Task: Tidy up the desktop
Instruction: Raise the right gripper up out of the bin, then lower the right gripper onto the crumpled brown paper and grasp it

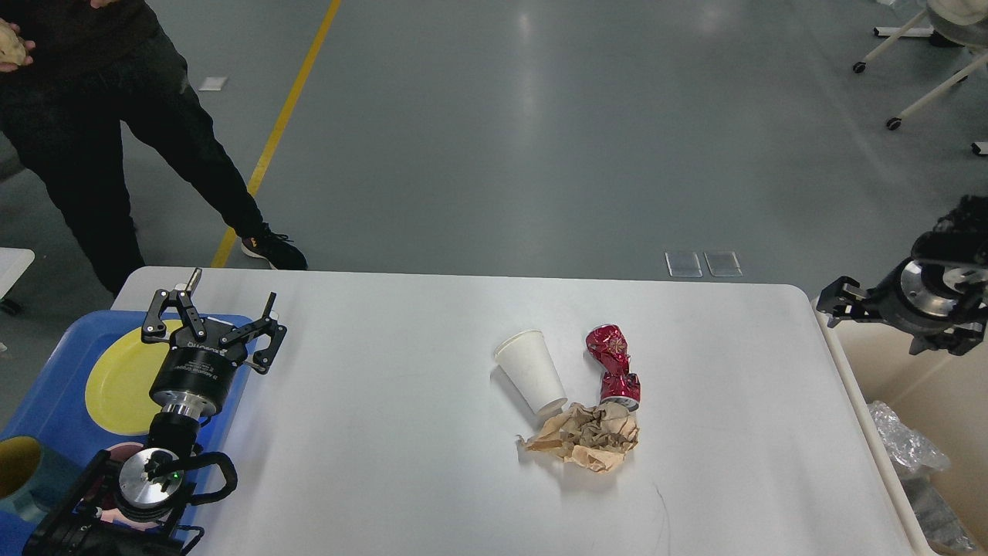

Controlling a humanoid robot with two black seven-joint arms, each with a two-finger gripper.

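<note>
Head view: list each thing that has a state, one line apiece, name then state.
paper cup: on its side on the desktop, empty
red can: crushed, lying flat
brown paper: crumpled, touching cup and can
yellow plate: flat in the blue tray, bare
beige bin: open, clear plastic inside
left gripper: open, holding nothing
right gripper: above the bin's edge, fingers not clear

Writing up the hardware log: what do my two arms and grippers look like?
Both are black with bare silver metal wrist rings. The left gripper has two skeletal linkage fingers, faint lettering on its round body and a looping black cable below. The right gripper is similar, seen from above.
</note>
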